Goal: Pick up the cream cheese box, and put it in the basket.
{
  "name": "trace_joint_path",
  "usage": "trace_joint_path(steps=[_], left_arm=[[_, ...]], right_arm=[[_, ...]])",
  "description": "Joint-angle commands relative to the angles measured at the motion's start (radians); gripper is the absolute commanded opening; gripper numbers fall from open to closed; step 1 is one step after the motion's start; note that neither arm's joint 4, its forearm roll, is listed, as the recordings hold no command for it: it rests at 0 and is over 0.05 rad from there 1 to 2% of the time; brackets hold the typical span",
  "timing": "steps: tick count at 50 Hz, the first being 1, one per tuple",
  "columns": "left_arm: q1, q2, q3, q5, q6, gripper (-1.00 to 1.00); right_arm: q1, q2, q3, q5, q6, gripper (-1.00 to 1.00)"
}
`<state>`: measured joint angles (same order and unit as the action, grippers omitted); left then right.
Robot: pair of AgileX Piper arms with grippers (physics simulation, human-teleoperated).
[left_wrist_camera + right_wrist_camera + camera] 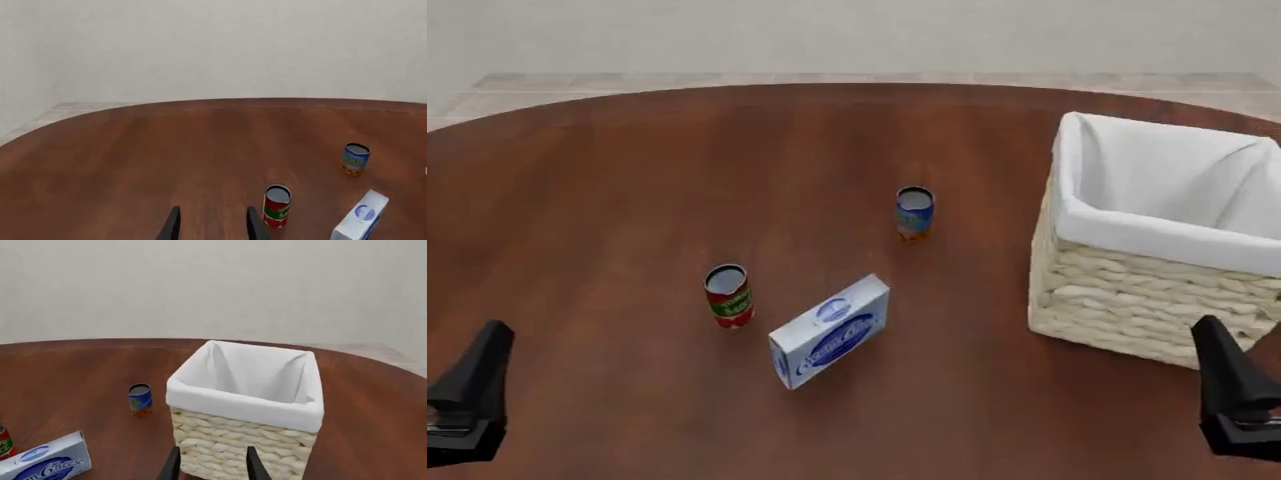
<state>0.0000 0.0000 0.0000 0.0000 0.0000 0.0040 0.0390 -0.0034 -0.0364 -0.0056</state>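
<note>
One cream cheese box (830, 331), two cans (729, 295) (914, 212), one basket (1154, 265) on the counter (601, 200); left gripper (212, 225) and right gripper (212, 464) both have jaws spread, empty.

Front view high behind both arms, looking forward and down over the whole table (601, 180), wrist views low, level, facing the far wall, all three sharing the box (830, 331) and blue can (914, 211).
</note>
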Motion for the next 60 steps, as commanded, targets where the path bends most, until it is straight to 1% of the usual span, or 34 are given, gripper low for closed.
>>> trace_joint_path(steps=[1, 6, 9, 11, 13, 14, 15, 17, 19, 23, 24, 25, 29, 33, 35, 36, 38, 39, 41, 47, 48, 49, 50, 51, 53, 54, 56, 57, 58, 59, 60], left_arm=[[0.000, 0.000, 0.000, 0.000, 0.000, 1.00], [0.000, 0.000, 0.000, 0.000, 0.000, 1.00], [0.000, 0.000, 0.000, 0.000, 0.000, 1.00], [0.000, 0.000, 0.000, 0.000, 0.000, 1.00], [0.000, 0.000, 0.000, 0.000, 0.000, 1.00], [0.000, 0.000, 0.000, 0.000, 0.000, 1.00], [0.000, 0.000, 0.000, 0.000, 0.000, 1.00], [0.000, 0.000, 0.000, 0.000, 0.000, 1.00], [0.000, 0.000, 0.000, 0.000, 0.000, 1.00], [0.000, 0.000, 0.000, 0.000, 0.000, 1.00], [0.000, 0.000, 0.000, 0.000, 0.000, 1.00], [0.000, 0.000, 0.000, 0.000, 0.000, 1.00], [0.000, 0.000, 0.000, 0.000, 0.000, 1.00], [0.000, 0.000, 0.000, 0.000, 0.000, 1.00], [0.000, 0.000, 0.000, 0.000, 0.000, 1.00], [0.000, 0.000, 0.000, 0.000, 0.000, 1.00], [0.000, 0.000, 0.000, 0.000, 0.000, 1.00], [0.000, 0.000, 0.000, 0.000, 0.000, 1.00], [0.000, 0.000, 0.000, 0.000, 0.000, 1.00], [0.000, 0.000, 0.000, 0.000, 0.000, 1.00], [0.000, 0.000, 0.000, 0.000, 0.000, 1.00], [0.000, 0.000, 0.000, 0.000, 0.000, 1.00], [0.000, 0.000, 0.000, 0.000, 0.000, 1.00], [0.000, 0.000, 0.000, 0.000, 0.000, 1.00], [0.000, 0.000, 0.000, 0.000, 0.000, 1.00], [0.000, 0.000, 0.000, 0.000, 0.000, 1.00], [0.000, 0.000, 0.000, 0.000, 0.000, 1.00], [0.000, 0.000, 0.000, 0.000, 0.000, 1.00], [0.000, 0.000, 0.000, 0.000, 0.000, 1.00], [0.000, 0.000, 0.000, 0.000, 0.000, 1.00], [0.000, 0.000, 0.000, 0.000, 0.000, 1.00]], right_arm=[[-0.008, -0.035, -0.011, 0.051, 0.006, 1.00], [-0.009, -0.028, -0.025, 0.056, 0.006, 1.00], [-0.020, -0.036, -0.064, 0.085, 0.011, 1.00], [-0.026, -0.038, -0.101, 0.116, 0.022, 1.00], [-0.028, -0.038, -0.120, 0.132, 0.018, 1.00], [-0.030, -0.038, -0.151, 0.161, 0.016, 1.00], [-0.030, -0.038, -0.152, 0.162, 0.016, 1.00], [-0.029, -0.038, -0.203, 0.211, 0.014, 1.00], [-0.027, -0.038, -0.217, 0.227, 0.014, 1.00], [-0.006, -0.035, -0.257, 0.282, 0.026, 1.00], [-0.006, -0.035, -0.257, 0.282, 0.026, 1.00], [0.016, -0.017, -0.270, 0.285, 0.020, 1.00], [0.044, 0.019, -0.298, 0.285, 0.014, 1.00], [0.083, 0.068, -0.335, 0.278, -0.009, 1.00], [0.110, 0.098, -0.355, 0.272, -0.030, 1.00], [0.121, 0.106, -0.357, 0.264, -0.053, 1.00], [0.148, 0.131, -0.363, 0.249, -0.081, 1.00], [0.154, 0.139, -0.367, 0.246, -0.089, 1.00], [0.170, 0.161, -0.388, 0.247, -0.083, 1.00], [0.250, 0.254, -0.443, 0.221, -0.148, 1.00], [0.250, 0.255, -0.443, 0.221, -0.148, 1.00], [0.279, 0.291, -0.470, 0.212, -0.166, 1.00], [0.279, 0.292, -0.470, 0.212, -0.166, 1.00], [0.294, 0.330, -0.502, 0.207, -0.172, 1.00], [0.318, 0.361, -0.544, 0.212, -0.173, 1.00], [0.318, 0.361, -0.544, 0.212, -0.173, 1.00], [0.351, 0.399, -0.576, 0.215, -0.207, 1.00], [0.382, 0.434, -0.598, 0.215, -0.229, 1.00], [0.382, 0.434, -0.599, 0.215, -0.229, 1.00], [0.396, 0.454, -0.607, 0.211, -0.233, 1.00], [0.412, 0.488, -0.619, 0.217, -0.226, 1.00]])
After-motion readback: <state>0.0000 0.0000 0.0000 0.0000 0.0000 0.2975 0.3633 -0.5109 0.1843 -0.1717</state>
